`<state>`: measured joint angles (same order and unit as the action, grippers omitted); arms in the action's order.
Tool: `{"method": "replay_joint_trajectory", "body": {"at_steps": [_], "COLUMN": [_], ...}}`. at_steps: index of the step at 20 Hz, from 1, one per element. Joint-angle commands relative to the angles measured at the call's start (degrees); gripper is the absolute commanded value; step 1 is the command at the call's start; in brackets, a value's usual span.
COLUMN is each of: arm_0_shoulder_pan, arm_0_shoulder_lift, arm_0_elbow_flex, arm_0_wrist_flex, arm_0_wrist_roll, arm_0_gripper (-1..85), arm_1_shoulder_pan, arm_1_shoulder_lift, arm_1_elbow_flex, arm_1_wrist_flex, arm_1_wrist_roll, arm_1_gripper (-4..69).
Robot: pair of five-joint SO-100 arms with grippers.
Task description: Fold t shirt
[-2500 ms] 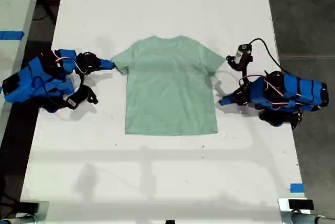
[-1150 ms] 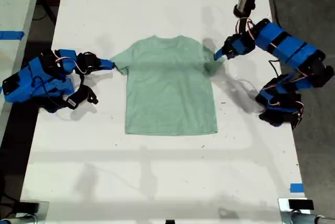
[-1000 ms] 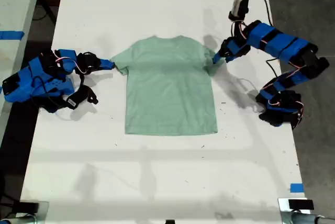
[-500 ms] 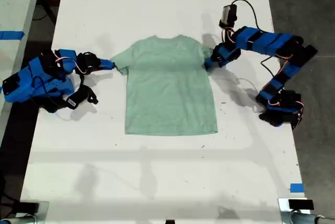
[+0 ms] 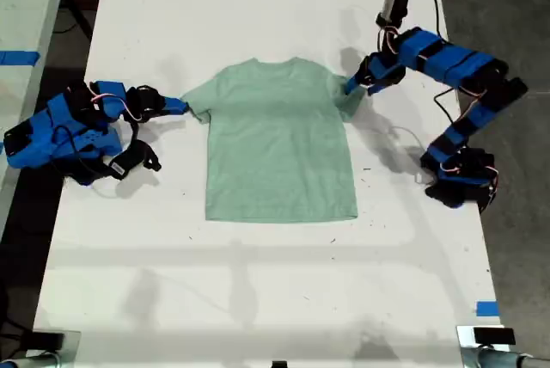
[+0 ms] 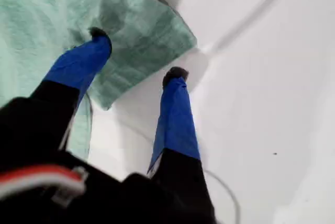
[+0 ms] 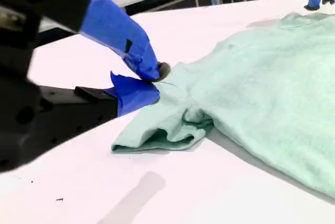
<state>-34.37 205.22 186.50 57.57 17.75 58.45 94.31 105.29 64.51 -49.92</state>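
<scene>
The t shirt (image 5: 277,139) lies flat on the white worktop (image 5: 258,7), around the middle in the exterior view, neck toward the far edge and hem toward the near one. Bare worktop lies open on all sides of it, with wide room beyond the neck and below the hem.

The sleeve (image 5: 351,99) on the exterior view's right lies nearly flat. My first gripper (image 6: 137,54) stands at this sleeve with its jaws apart: one fingertip (image 6: 99,34) presses on the cloth, the other sits just off the sleeve's edge over bare worktop. It grips nothing.

The other sleeve (image 7: 157,130) lies rumpled, on the exterior view's left. My second gripper (image 7: 157,80) has its jaws closed to a pinch at the top of that sleeve, touching the cloth; whether fabric is actually caught between them cannot be told. Its arm (image 5: 69,131) lies low on the worktop.
</scene>
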Motion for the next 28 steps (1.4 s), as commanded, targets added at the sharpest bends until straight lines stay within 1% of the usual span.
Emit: {"method": "replay_joint_trajectory", "body": {"at_steps": [1,2,3,4,6,8,11,13,15,19,20,21,22,23,24,25,27,28], "arm_0_shoulder_pan": [0.88,0.88,0.88,0.88,0.97,0.97,1.05,1.05,1.05,1.14,1.14,1.14,1.14,1.14,1.14,1.14,1.14,1.14], "arm_0_shoulder_lift": [0.35,0.35,0.35,0.35,0.35,0.35,0.35,0.35,0.35,0.35,0.35,0.35,0.35,0.35,0.35,0.35,0.35,0.35], "arm_0_elbow_flex": [2.37,2.37,2.37,2.37,2.37,2.37,2.37,2.37,2.37,2.37,2.37,2.37,2.37,2.37,2.37,2.37,2.37,2.37], "arm_0_wrist_flex": [0.09,0.09,0.09,0.09,0.09,0.09,0.09,0.09,0.09,0.09,0.09,0.09,0.09,0.09,0.09,0.09,0.09,0.09], "arm_0_wrist_roll": [-0.53,-0.53,-0.53,-0.53,-0.53,-0.44,-0.44,-0.44,-0.44,-0.44,-0.44,-0.44,-0.44,-0.44,-0.44,-0.44,-0.44,-0.44], "arm_0_gripper": [2.4,2.4,2.4,2.5,2.5,2.6,2.6,2.6,2.6,2.6,2.6,2.6,2.6,2.6,2.6,2.6,2.6,2.6], "arm_1_shoulder_pan": [-0.26,-0.44,-0.62,-0.79,-1.76,-4.48,-15.38,-23.03,-28.30,-33.84,-34.89,-35.51,-35.51,-34.54,-32.61,-29.79,-23.12,-20.04], "arm_1_shoulder_lift": [-6.24,-9.14,-10.55,-10.28,-4.83,5.89,10.55,9.23,4.83,-8.70,-12.57,-16.00,-17.40,-17.05,-15.38,-11.16,-0.35,4.92], "arm_1_elbow_flex": [-4.04,-4.92,-5.36,-5.27,-5.36,-5.80,-17.67,-22.94,-25.93,-30.15,-32.96,-37.35,-41.92,-46.41,-50.27,-50.80,-47.99,-45.62], "arm_1_wrist_flex": [-4.66,-5.27,-5.54,-5.80,-3.78,-0.70,6.68,6.59,5.10,0.26,0.00,1.85,5.10,9.58,14.77,18.02,23.38,25.93], "arm_1_wrist_roll": [0.35,0.35,0.26,0.18,0.26,1.32,2.37,3.69,4.83,5.63,5.36,4.57,3.52,2.37,1.32,0.44,-1.32,-1.85], "arm_1_gripper": [22.9,20.9,0.7,-0.2,-0.1,-0.1,-0.1,-0.1,-0.1,0.0,0.5,10.2,22.0,24.7,24.6,24.2,18.8,14.6]}}
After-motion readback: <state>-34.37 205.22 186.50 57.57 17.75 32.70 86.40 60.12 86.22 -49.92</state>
